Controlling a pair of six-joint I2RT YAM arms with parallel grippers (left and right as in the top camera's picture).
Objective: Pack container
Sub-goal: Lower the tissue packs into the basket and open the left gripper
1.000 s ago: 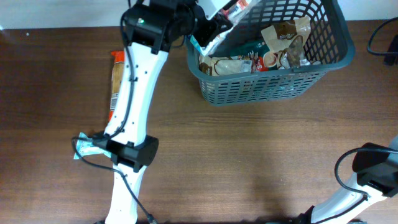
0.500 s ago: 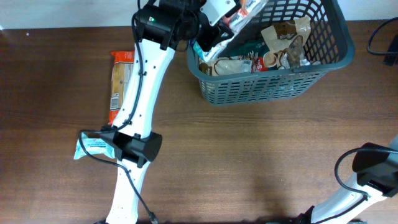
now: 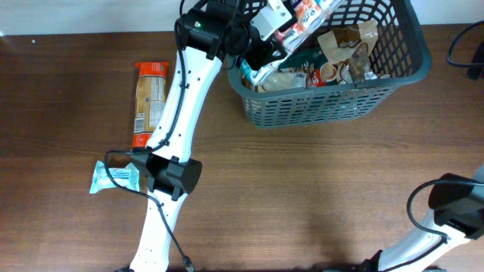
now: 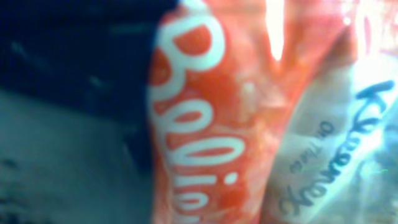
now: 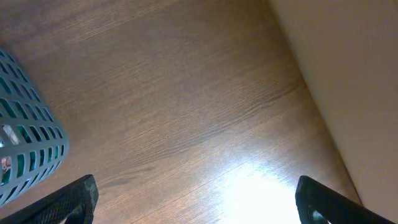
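Note:
The container (image 3: 325,109), a large dark grey lattice basket, stands at the back right of the table with several snack packets inside it. My left gripper (image 3: 275,27) hangs over the basket's left rim, shut on a red and white packet (image 3: 308,10) that slants over the basket's inside. The same packet (image 4: 205,137) fills the left wrist view with its white lettering and hides the fingers. My right gripper (image 5: 196,199) is open above bare wood, with nothing between its fingers (image 5: 78,196). A corner of the container (image 5: 25,149) shows at that view's left edge.
An orange packet (image 3: 149,102) lies lengthwise on the table left of the left arm. A light blue packet (image 3: 113,177) lies near the arm's elbow. The right arm's base (image 3: 454,204) is at the bottom right. A black cable (image 3: 465,45) lies at the right edge.
The left arm has moved down, lowering the red and white packet toward the basket. The light blue packet is now uncovered. The right arm has not moved.

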